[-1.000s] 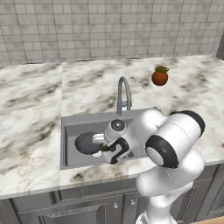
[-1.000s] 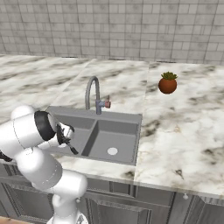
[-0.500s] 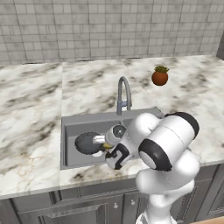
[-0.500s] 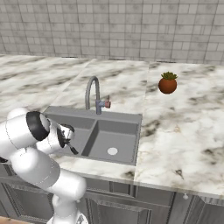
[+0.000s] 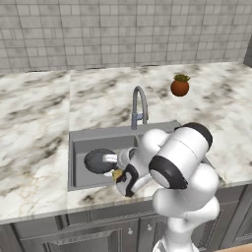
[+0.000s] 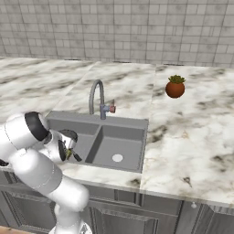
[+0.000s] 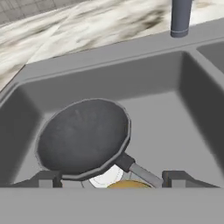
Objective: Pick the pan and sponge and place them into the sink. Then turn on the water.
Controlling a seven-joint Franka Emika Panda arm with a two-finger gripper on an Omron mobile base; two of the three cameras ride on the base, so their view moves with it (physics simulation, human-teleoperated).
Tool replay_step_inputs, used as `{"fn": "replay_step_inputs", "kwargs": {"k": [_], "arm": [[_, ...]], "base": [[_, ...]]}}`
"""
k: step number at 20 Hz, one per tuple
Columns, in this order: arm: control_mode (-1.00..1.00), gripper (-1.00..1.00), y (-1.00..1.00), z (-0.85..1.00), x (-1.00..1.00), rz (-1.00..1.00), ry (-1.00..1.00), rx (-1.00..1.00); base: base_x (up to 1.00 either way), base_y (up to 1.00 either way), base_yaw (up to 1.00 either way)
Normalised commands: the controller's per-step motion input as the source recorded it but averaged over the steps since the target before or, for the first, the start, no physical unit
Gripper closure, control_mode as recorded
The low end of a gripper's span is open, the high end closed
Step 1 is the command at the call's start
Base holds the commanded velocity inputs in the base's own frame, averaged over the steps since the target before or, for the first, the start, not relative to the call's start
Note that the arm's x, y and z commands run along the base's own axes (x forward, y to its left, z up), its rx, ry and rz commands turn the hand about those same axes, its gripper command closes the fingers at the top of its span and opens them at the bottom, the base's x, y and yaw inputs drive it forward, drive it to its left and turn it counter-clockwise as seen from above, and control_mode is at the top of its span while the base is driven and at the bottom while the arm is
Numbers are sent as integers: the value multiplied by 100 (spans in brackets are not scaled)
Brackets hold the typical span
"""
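Since a moment ago the arm has bent lower over the front of the sink [image 5: 76,147], and the gripper [image 5: 122,178] has let its fingers spread apart. The jaws now stand wide, one tip at each side of the hand view, and they do not squeeze anything. The sponge [image 5: 117,173], a tiny yellow block, sits right between the tips, low in the left basin, so it looks let go or just about let go. The pan [image 7: 83,138] lies flat in that same left basin with its handle pointing toward the hand, and the sponge sits just beside the end of the handle. So both things seem to be in the sink already. The best way to end this step is to lift the hand straight up, so the fingers do not knock the sponge or drag the pan handle. Then comes the water. The faucet [image 6: 95,95] stands tall behind the basins, and a small knob with a red end [image 6: 111,109] sticks out at its foot. The hand should rise clear of the sink edge first, then go to that knob slowly and push it gently.
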Motion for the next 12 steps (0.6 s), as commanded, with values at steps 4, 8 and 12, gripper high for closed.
{"fn": "replay_step_inputs", "kwargs": {"k": [4, 8, 12], "arm": [[-100, -100, 0, 0, 0, 0, -6, 15], [-100, -100, 0, 36, 0, 0, -8, 16], [-100, -100, 0, 42, 0, -2, -8, 8]], "base": [[0, 0, 0], [0, 0, 0], [0, 0, 0]]}}
